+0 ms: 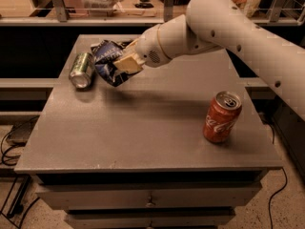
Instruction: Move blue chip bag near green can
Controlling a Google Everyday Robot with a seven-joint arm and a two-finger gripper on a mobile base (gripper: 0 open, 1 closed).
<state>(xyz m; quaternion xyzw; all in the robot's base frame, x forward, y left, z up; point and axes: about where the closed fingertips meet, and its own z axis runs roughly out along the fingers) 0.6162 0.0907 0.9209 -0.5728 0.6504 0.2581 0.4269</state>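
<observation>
- One gripper [123, 67], at the end of the white arm [228, 27], is hanging over the far-left part of the grey worktop [143, 128]. Its tan fingers [129, 61] are opening to release the blue chip bag [107, 58].
- One blue chip bag is hanging crumpled at those fingers, just beside the green can [82, 70], on the side nearer the arm.
- One green can is lying on its side close to the worktop's far-left edge, with its shiny end facing the camera.
- One red cola can [222, 117] is standing upright at the near right, well apart from the other things and playing no part.
- Step in hand, as a judgement: the bag is at its place and is being let go.
- Doing it well: letting the bag go so that it comes straight down onto the worktop. Keep the bag off the green can, which is likely to roll if nudged. Withdraw up and away from the can so the bag is not dragging along.
- Hard to make out: whether the bag's lower edge is already touching the worktop, and whether the bag is brushing the can.
- Hidden: the bag is covering the far finger, and the arm's base is lying outside the view.
</observation>
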